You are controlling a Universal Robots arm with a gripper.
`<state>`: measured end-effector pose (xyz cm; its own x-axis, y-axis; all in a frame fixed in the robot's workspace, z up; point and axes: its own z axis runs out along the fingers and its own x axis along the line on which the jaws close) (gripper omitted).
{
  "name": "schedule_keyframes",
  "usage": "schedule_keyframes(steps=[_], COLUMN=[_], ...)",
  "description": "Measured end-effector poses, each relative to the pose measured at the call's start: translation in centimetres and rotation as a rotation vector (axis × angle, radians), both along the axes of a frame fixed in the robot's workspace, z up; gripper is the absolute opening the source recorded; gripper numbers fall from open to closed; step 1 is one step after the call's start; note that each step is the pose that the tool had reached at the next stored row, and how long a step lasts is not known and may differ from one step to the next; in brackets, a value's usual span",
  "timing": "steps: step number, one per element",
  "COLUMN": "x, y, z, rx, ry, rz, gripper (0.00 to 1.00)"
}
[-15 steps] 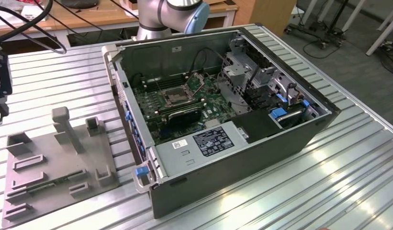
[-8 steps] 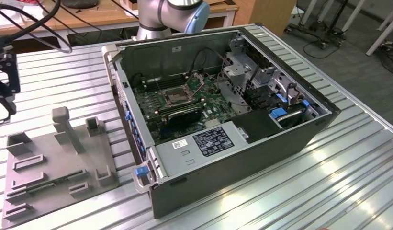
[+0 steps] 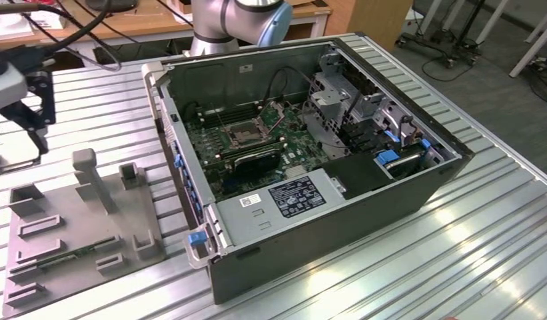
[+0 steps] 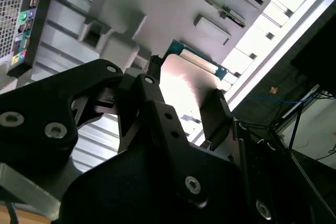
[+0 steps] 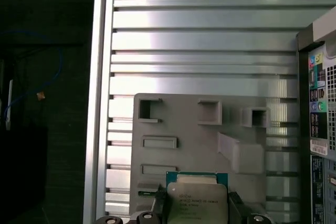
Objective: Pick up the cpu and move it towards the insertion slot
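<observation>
Evidently for level carrying, the jaws clamp the cpu by 2 edges, the insertion slot toward 3 o'clock in the exterior view.

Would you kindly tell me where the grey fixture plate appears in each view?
Exterior view: grey fixture plate at the exterior view's left, beside the computer case.
First wrist view: plate behind the cpu, held in the gripper.
Second wrist view: plate beyond the cpu.
Shared landmark: the computer case.

Ribbed aluminium table; wooden desk behind; grey floor beyond.
</observation>
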<state>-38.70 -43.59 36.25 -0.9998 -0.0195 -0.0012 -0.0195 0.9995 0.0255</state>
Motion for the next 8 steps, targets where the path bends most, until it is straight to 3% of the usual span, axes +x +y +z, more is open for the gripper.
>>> schedule_keyframes(steps=[5,8], x=[2.03,2.34], y=[0.00,0.00], z=[0.00,-0.02], rx=[0.0000,0.0001], ry=[0.0000,-0.0001], rz=[0.000,0.000], gripper=[0.54,0.54])
